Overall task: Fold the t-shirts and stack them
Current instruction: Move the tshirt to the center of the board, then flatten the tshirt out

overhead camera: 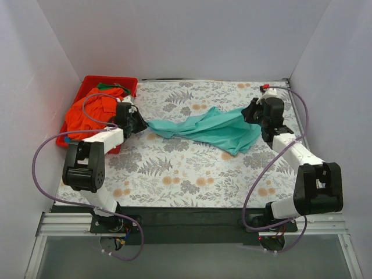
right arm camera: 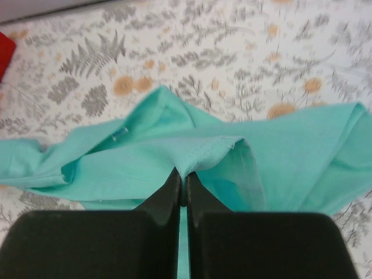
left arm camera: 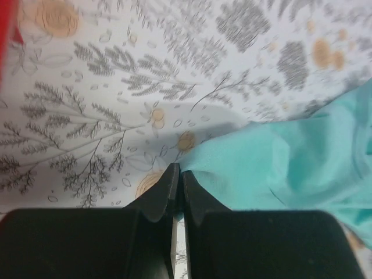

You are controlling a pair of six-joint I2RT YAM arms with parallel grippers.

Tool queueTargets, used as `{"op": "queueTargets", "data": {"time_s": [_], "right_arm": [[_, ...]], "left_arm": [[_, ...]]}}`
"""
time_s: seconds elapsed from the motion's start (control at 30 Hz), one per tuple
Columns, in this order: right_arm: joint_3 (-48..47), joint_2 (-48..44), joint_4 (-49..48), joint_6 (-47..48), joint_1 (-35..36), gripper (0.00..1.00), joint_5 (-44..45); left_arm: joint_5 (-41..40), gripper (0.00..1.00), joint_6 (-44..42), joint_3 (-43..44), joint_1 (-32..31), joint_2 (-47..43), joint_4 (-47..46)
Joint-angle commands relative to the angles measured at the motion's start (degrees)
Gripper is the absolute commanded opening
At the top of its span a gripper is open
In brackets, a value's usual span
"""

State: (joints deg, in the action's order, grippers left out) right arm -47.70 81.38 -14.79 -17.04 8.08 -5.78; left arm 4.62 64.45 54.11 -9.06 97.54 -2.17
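You had the soft teal cloth t-shirt [overhead camera: 215, 129] stretched across the far half of the flower-patterned table [overhead camera: 186, 174]. Your left gripper [left arm camera: 176, 171] pinched its left end tight, and your right gripper [right arm camera: 181, 174] clamped its right hem.

Bright, even, diffuse light is seen throughout. In the top view everything is rendered only moderately sharply. The white walls [overhead camera: 186, 35] are given a faint lilac cast, and only soft, pale shadows are cast on the floral table [overhead camera: 174, 174] under the teal t-shirt [overhead camera: 215, 129] and the arms. In the left wrist view the table pattern is blurred, most strongly toward the top, and a soft grey shadow is laid ahead of the left gripper [left arm camera: 178, 173]. In the right wrist view the cloth is fairly sharp and the far table is softened. The right gripper [right arm camera: 181, 177] is shown as a dark, nearly featureless shape.
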Motion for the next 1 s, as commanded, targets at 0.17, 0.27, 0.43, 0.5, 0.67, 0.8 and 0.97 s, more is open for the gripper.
{"op": "queueTargets", "data": {"time_s": [0.17, 0.27, 0.43, 0.5, 0.67, 0.8, 0.97], "right_arm": [[-20.31, -3.69, 11.96, 3.94, -1.57, 0.01, 1.56], [-26.29, -5.26, 14.69, 4.73, -1.92, 0.01, 1.83], [-30.51, -10.01, 17.25, 5.78, -1.92, 0.01, 1.91], [-30.43, -13.61, 17.60, 5.79, -1.84, 0.01, 1.13], [-28.59, -23.61, 17.77, 5.35, -1.92, 0.01, -1.07], [-27.88, -30.22, 17.95, 4.91, -1.92, 0.01, -2.74], [-29.90, -35.58, 19.35, 4.91, -1.92, 0.01, -4.68]], "left_arm": [[34.63, 0.00, 15.57, 8.03, 12.39, -8.41, -13.59], [45.37, 0.00, 29.00, 8.20, 16.17, -9.12, -26.33], [53.38, 0.00, 40.30, 12.51, 17.15, -9.64, -36.13], [53.91, 0.00, 43.55, 13.39, 17.23, -12.27, -39.83], [51.19, 0.00, 42.26, 13.74, 17.14, -22.72, -36.60], [47.50, 0.00, 38.48, 14.71, 17.06, -31.78, -30.79], [48.64, 0.00, 41.71, 18.49, 17.06, -34.87, -32.52]]}}
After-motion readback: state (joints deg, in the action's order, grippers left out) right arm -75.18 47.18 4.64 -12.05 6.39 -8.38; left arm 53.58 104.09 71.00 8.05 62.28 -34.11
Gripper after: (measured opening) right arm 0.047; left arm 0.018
